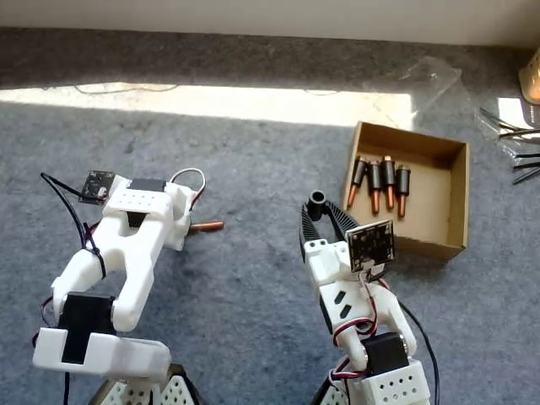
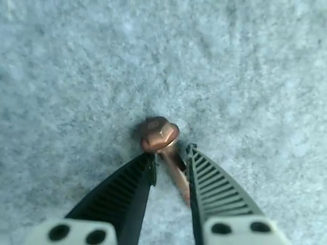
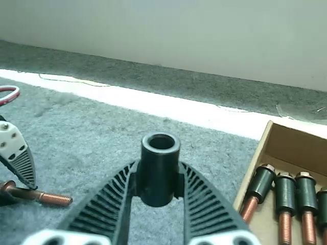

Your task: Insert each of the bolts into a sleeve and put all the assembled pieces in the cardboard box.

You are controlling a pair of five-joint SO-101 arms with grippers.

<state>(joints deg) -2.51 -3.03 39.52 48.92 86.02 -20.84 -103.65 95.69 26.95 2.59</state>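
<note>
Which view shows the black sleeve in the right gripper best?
Right wrist view: the sleeve sits close up in the right gripper, open bore visible. The high view shows it small, from above, at that gripper's tip.

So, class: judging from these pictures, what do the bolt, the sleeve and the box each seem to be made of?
The bolt looks like metal, perhaps copper-plated, given its glossy coppery sheen. The sleeve is smooth dull black, likely plastic or rubber; the look leaves that open. The cardboard box is plain brown cardboard, matte with raw edges.
</note>
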